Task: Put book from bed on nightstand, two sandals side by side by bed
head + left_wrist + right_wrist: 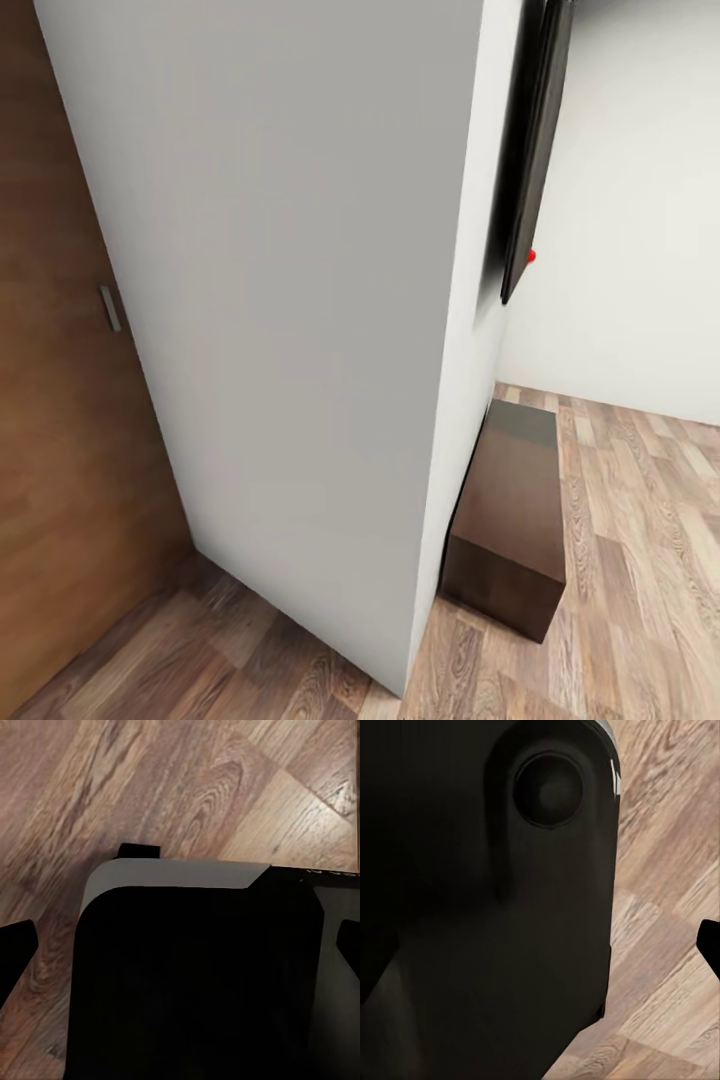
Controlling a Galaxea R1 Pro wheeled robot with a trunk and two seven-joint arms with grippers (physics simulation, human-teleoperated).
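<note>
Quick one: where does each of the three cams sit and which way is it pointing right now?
Head view: on the robot's head, angled forward and down at a white wall corner, a brown door to its left, a long dark cabinet and a black wall panel to its right.
Left wrist view: near the left gripper, facing down at the wood floor over the robot's dark base.
Right wrist view: near the right gripper, facing down along a black robot body part.
Shared: all three show the wood-plank floor.
</note>
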